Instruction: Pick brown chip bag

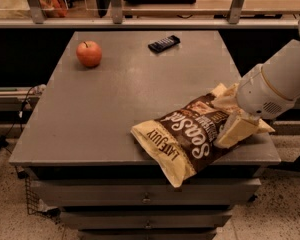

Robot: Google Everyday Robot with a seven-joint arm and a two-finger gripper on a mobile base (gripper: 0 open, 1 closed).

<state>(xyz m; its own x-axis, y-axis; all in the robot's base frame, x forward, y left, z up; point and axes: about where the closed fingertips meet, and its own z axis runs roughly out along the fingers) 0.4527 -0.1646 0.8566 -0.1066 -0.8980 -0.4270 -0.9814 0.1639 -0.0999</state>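
Note:
The brown chip bag (190,134) lies near the table's front right corner. Its middle is dark brown with white "Sea Salt" script and its ends are cream-yellow. The near "LATE JULY" end hangs slightly over the front edge. My gripper (234,130) comes in from the right on a white arm (277,84). It sits low over the bag's right part and covers some of the bag's far end.
A red apple (89,53) sits at the back left of the grey table (115,99). A small dark candy bar (164,43) lies at the back centre. A shelf rail runs behind the table. Drawers sit under the tabletop.

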